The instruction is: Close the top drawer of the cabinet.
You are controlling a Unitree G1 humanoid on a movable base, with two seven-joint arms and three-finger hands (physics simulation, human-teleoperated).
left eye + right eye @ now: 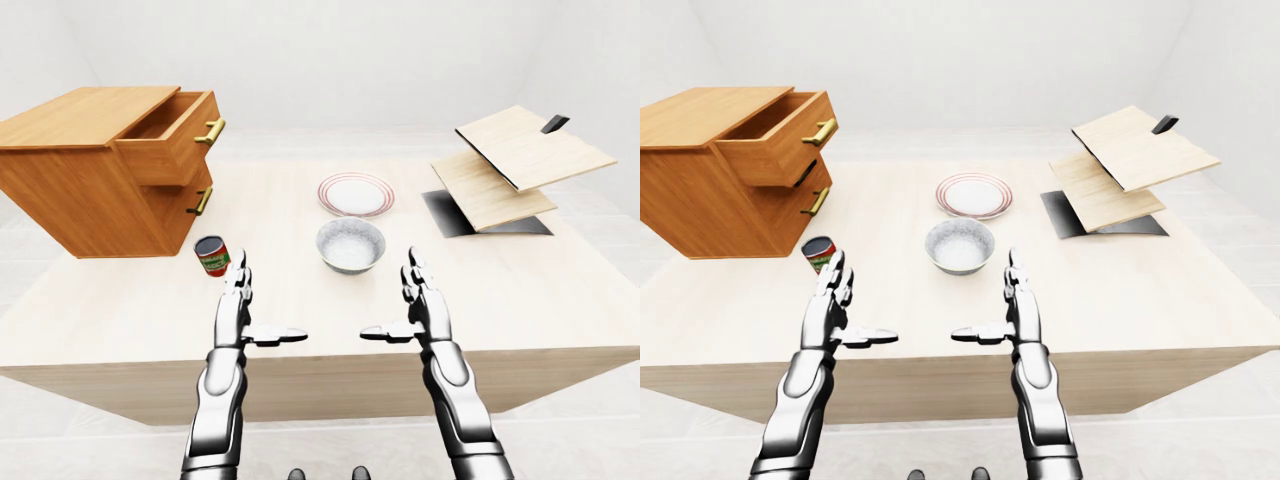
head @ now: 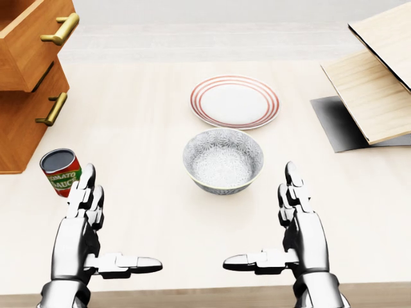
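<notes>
Upper left of the left-eye view, the cabinet [image 1: 90,180] shows its top drawer [image 1: 170,135] pulled out. Left hand [image 2: 87,234] and right hand [image 2: 292,234] hover spread wide, empty, low over the table [image 2: 148,128]; how far they stand from the drawer is hard to judge.
</notes>
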